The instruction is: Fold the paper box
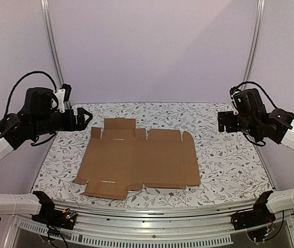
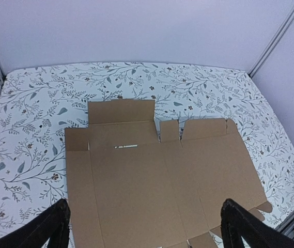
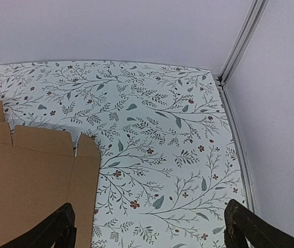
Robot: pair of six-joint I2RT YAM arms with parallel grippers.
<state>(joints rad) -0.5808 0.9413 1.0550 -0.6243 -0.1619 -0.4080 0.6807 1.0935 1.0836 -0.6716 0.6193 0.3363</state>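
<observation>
Cardboard at rest: the paper box (image 1: 139, 163) lies unfolded and flat, a brown die-cut sheet with flaps and tabs spread near the middle of the floral-print worktop (image 1: 224, 155), slightly left of centre in our overhead view. We see the left pincer (image 1: 84, 118) raised above the worktop's far left corner, its jaws spread wide and holding nothing. From its wrist camera, the dark fingers (image 2: 51, 230) frame the sheet below without touching it. We see the right pincer (image 1: 223, 122) held up over the far right side of the worktop, well apart from the cardboard, likewise gaping and empty. Its wrist view catches only the sheet's right-hand flaps at lower left. Pale walls (image 1: 152, 46) and metal frame posts (image 1: 51, 46) close in the scene behind.
</observation>
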